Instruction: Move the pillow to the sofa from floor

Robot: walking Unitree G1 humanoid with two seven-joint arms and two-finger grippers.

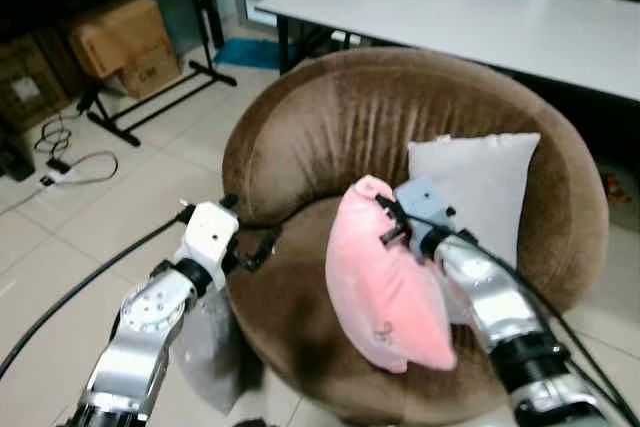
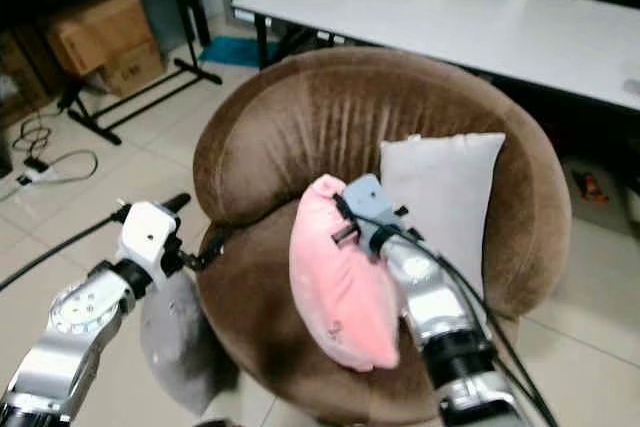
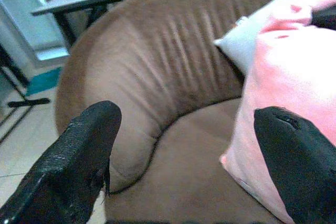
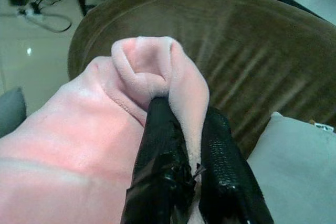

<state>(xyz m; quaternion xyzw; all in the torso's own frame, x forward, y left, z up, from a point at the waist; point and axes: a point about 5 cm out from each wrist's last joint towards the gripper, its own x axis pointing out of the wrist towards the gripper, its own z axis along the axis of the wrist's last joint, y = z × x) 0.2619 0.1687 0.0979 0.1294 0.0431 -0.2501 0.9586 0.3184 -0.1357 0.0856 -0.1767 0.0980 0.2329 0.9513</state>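
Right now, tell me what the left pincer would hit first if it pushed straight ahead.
Most likely the brown armchair's ribbed inner backrest. The left pincer is open, aimed over the seat, with the pink pillow just beside its line. Depth is unclear, so the pillow's edge might brush first.

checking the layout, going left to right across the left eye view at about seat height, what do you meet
left gripper → pink pillow → right gripper, shut on the pink pillow's top edge → white pillow against the brown round sofa back
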